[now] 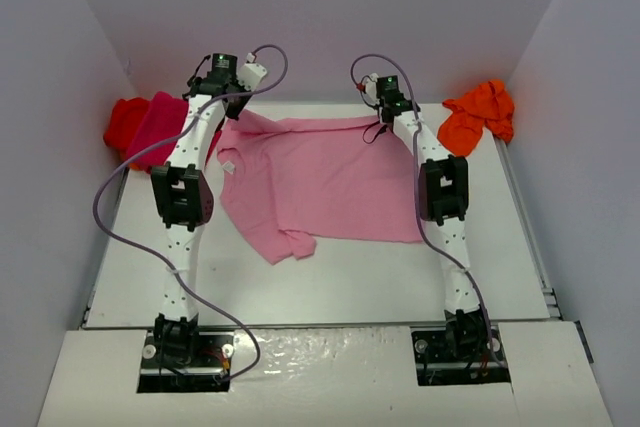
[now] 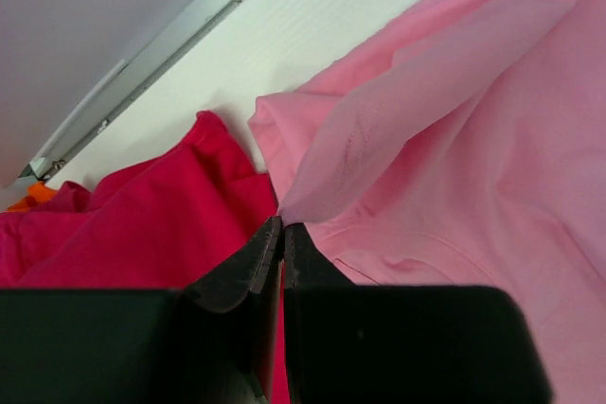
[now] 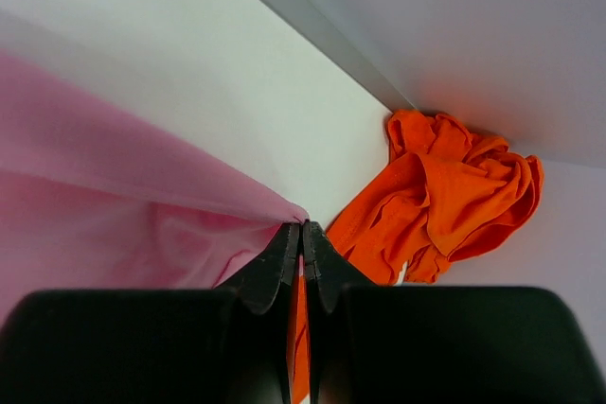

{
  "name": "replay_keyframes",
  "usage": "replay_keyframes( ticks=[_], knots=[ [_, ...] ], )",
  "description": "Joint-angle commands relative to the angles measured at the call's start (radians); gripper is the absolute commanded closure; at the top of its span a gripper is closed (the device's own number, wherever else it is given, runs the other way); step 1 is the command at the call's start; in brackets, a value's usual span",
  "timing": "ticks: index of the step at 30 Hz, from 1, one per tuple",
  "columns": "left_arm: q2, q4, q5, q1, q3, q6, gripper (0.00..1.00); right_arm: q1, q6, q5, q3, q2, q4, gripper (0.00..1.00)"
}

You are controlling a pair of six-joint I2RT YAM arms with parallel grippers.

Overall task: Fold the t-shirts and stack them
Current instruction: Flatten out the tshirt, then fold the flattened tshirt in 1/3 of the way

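The light pink t-shirt (image 1: 320,182) lies spread flat over the middle of the table (image 1: 350,277), and its upper border runs along close to the far edge. The left gripper (image 2: 282,226) holds the far left corner of this shirt: its jaws are pressed together on a fold of the pink cloth, and the cloth rises in a small peak to the fingertips. The right gripper (image 3: 301,226) holds the far right corner in the same way, with its jaws closed tight on a pinch of pink cloth that is pulled to a point. Between the two grippers the far border of the shirt is stretched almost straight. One sleeve of the shirt points toward the near edge and is a little crumpled. The magenta t-shirt (image 1: 160,122) is bunched in the far left corner, touching the pink shirt just beside the left gripper. The red t-shirt (image 1: 124,119) lies crumpled against it, nearer to the left wall. The orange t-shirt (image 1: 478,115) is in a loose heap in the far right corner, near the right gripper but apart from the pink shirt.
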State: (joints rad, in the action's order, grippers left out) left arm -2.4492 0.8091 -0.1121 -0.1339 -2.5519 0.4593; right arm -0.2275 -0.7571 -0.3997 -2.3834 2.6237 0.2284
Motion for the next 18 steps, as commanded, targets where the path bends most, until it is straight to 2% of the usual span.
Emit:
replay_keyframes(
  ticks=[1,6,18],
  knots=[
    [0.189,-0.067,0.02,-0.007,0.05,0.025,1.0,-0.011,0.025,0.038,0.092,-0.218,-0.073,1.0],
    [0.325,-0.074,0.022,-0.012,0.207,0.048,1.0,-0.019,0.028,0.028,0.181,-0.306,-0.074,1.0],
    [0.481,0.014,0.014,-0.023,0.318,0.067,1.0,-0.03,-0.003,0.023,0.459,-0.48,-0.071,1.0]
  ],
)
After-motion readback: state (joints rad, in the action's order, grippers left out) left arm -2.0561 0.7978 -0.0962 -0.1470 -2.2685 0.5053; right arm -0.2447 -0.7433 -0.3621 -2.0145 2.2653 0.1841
